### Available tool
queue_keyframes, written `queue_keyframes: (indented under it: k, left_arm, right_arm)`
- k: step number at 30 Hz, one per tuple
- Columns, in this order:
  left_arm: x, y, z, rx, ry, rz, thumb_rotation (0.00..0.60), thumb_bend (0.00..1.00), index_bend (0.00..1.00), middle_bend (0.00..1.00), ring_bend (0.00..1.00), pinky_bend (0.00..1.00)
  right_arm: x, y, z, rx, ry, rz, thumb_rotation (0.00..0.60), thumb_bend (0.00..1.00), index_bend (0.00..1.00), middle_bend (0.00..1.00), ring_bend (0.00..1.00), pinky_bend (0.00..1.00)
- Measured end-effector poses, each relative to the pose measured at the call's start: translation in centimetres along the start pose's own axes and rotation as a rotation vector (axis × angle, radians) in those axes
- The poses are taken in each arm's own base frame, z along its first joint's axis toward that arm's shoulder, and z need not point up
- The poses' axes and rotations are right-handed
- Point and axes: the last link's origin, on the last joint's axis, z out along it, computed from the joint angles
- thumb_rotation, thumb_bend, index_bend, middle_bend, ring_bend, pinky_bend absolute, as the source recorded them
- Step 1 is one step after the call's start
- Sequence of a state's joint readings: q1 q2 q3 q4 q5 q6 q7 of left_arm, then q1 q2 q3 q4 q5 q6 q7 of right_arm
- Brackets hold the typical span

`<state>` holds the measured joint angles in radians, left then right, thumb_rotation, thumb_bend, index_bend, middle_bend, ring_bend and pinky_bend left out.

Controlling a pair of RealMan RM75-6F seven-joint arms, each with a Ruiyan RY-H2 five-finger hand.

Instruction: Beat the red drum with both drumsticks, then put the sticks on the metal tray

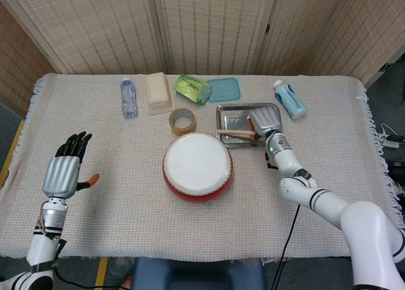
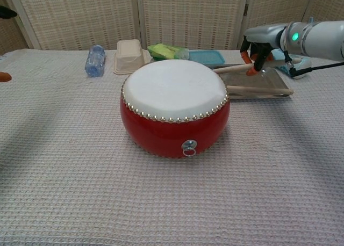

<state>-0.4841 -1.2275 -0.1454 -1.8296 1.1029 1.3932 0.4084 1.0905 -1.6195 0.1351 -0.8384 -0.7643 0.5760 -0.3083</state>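
Observation:
The red drum [image 1: 197,166] [image 2: 174,111] with its white skin stands at the table's middle. Behind it to the right lies the metal tray [image 1: 231,116] [image 2: 269,80]. My right hand [image 1: 266,120] [image 2: 259,48] hovers over the tray and pinches one wooden drumstick [image 1: 233,132] [image 2: 234,69], whose free end points left toward the drum. A second drumstick [image 2: 260,89] lies across the tray's near edge. My left hand [image 1: 63,168] is far to the left of the drum, raised with fingers spread and holding nothing.
Along the back stand a water bottle [image 1: 128,97], a beige box [image 1: 157,92], a green bag [image 1: 192,88], a teal lid [image 1: 223,89] and a white and blue bottle [image 1: 290,99]. A tape roll [image 1: 182,121] lies just behind the drum.

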Motion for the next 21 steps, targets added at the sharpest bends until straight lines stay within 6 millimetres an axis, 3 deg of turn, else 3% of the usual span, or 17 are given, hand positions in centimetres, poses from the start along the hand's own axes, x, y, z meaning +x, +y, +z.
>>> queue_keyframes:
  k: [10, 21]
  left_arm:
    - [-0.3, -1.8, -1.0, 0.042, -0.029, -0.034, 0.6, 0.23, 0.0, 0.0, 0.0, 0.16]
    - [-0.2, -1.7, -1.4, 0.037, -0.038, -0.053, 0.6, 0.23, 0.0, 0.0, 0.0, 0.16]
  right_arm:
    - [-2.1, -0.3, 2.1, -0.028, -0.015, -0.079, 0.6, 0.22, 0.84, 0.85, 0.61, 0.62]
    - [-2.9, -0.8, 2.5, -0.03, -0.014, -0.087, 0.6, 0.22, 0.6, 0.64, 0.45, 0.57]
